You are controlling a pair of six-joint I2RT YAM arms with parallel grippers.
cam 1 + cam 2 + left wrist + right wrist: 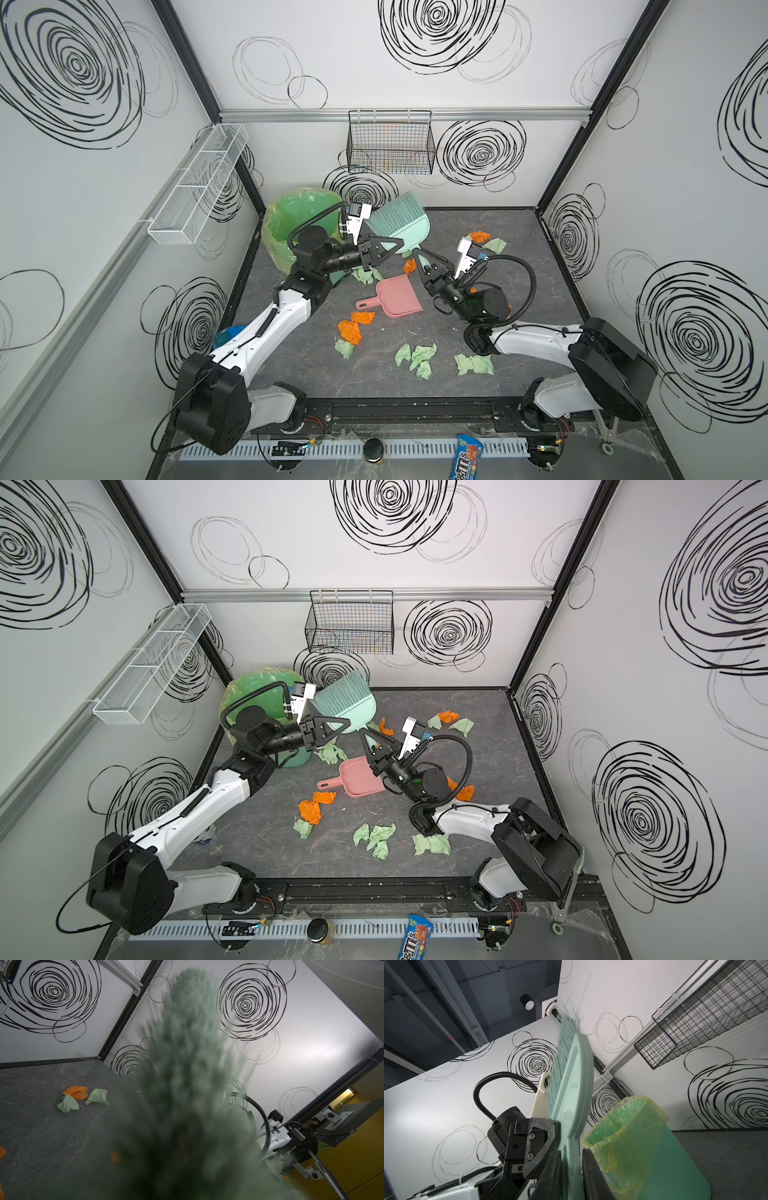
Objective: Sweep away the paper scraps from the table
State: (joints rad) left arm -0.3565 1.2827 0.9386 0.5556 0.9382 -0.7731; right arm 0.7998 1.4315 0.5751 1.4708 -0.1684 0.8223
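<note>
1. Between the two tools hangs the brush [395, 216], bristles up. The left tool [397, 243] is clamped on its neck. The right tool [571, 1167] has its jaws astride the handle end, but I cannot tell whether they grip it. If the left lets go too soon, the brush could drop.
2. Under and around both tools, the paper scraps [420, 357] lie scattered on the desk [519, 291]. A falling brush would fling them wider.
3. Just beside the right tool lies the dustpan [395, 297], which a swinging handle might knock.
</note>
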